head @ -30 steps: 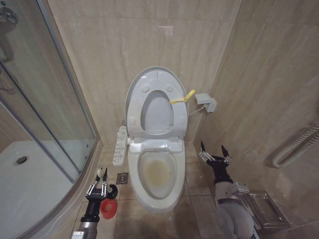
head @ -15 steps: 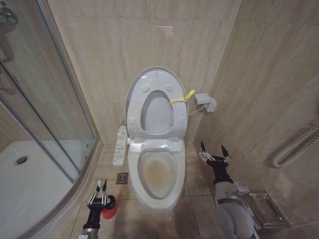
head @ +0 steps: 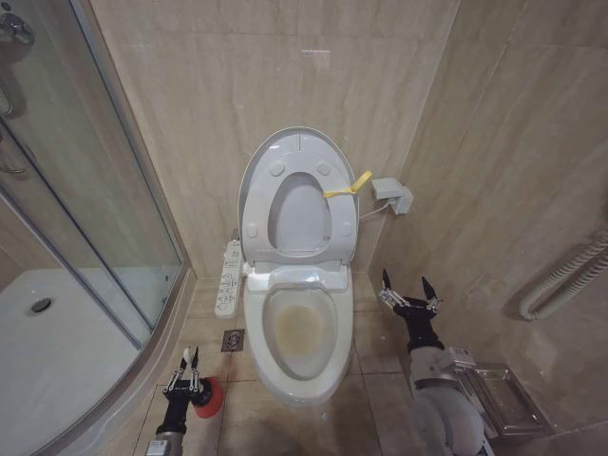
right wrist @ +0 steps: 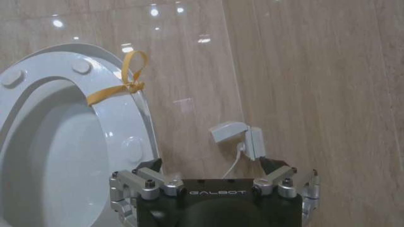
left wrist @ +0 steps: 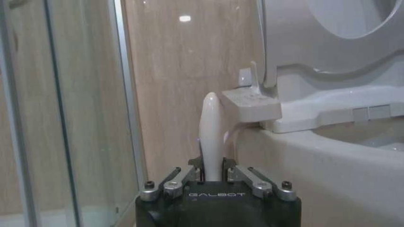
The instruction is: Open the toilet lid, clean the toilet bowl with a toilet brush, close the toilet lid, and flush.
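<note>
My left gripper [left wrist: 213, 177] is closed on the toilet brush [left wrist: 210, 135] handle and is lower than before, while my right gripper [head: 410, 290] stays wide open.

One toilet bowl [head: 299, 332], centre; one toilet lid [head: 296, 152] raised at 12 o'clock; one toilet brush [left wrist: 210, 137]; one red holder [head: 206, 399] at 7 o'clock; two grippers: left gripper [head: 183, 360], right gripper [head: 406, 285].
</note>
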You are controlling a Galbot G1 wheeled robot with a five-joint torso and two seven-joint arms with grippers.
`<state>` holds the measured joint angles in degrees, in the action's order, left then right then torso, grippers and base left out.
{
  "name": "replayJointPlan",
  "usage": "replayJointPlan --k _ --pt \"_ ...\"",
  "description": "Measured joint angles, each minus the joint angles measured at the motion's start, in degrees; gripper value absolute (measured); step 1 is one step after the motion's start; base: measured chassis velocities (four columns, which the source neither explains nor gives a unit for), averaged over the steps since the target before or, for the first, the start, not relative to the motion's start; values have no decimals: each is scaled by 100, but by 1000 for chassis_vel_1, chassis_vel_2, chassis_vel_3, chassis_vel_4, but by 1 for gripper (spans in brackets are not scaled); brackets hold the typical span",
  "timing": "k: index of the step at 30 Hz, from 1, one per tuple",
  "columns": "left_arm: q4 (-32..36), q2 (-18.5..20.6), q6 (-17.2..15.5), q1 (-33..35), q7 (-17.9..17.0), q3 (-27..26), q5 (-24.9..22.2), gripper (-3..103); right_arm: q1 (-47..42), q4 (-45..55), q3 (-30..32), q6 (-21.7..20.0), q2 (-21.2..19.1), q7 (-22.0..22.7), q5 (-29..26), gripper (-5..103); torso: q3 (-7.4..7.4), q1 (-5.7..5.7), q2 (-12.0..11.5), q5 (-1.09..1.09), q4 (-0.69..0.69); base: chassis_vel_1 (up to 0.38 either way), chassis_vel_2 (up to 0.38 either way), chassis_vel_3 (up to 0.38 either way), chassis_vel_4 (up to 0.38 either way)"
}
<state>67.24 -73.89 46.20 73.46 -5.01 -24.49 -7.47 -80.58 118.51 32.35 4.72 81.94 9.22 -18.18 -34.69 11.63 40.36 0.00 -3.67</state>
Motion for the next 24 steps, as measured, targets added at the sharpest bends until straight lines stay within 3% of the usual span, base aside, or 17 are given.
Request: replayJointPlan --k 24 --pt "-1359 -108 58 -864 192 296 8 19 0 0 0 0 0 0 0 100 0 0 0 0 0 0 0 0 0"
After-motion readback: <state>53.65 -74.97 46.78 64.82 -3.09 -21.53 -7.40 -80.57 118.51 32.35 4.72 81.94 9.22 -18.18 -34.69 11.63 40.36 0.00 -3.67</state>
